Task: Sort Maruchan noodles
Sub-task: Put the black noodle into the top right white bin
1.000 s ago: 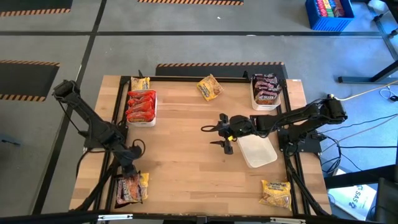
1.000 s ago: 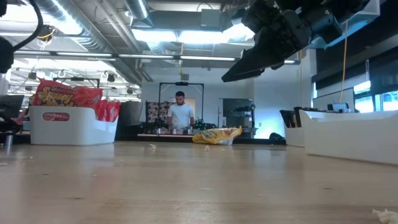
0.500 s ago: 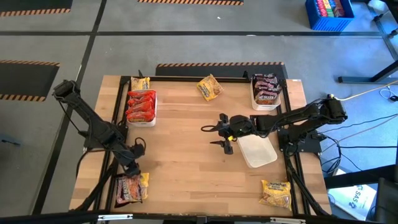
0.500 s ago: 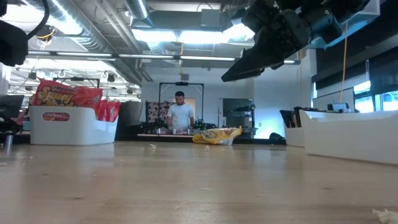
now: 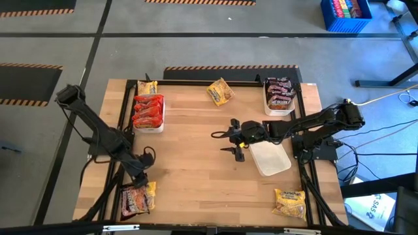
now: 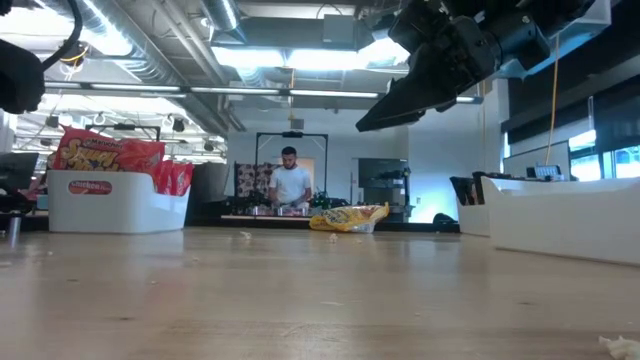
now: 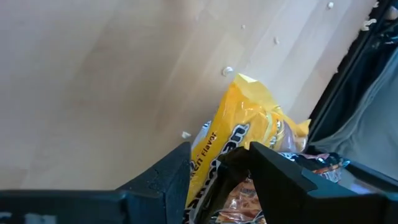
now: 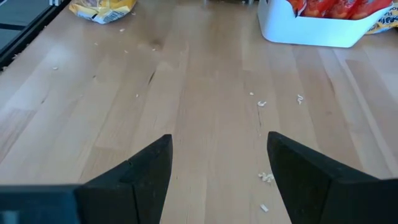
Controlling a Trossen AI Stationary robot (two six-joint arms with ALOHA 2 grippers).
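Left wrist view: left pincer (image 7: 217,171) fingers narrowly parted astride a yellow noodle packet (image 7: 239,134) lying on the surface (image 7: 93,74), dark packets just beyond it; whether they grip it, can't tell. Right pincer (image 5: 228,142) hovers wide open and empty mid-surface, white tray (image 5: 271,158) just behind it.

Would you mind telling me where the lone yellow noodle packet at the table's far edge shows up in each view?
High view: yellow packet at top centre, between the two far trays.
Low view: mid-frame, on the table's far edge.
Left wrist view: not in it.
Right wrist view: not in it.
Shared landmark: the white tray of red packets.
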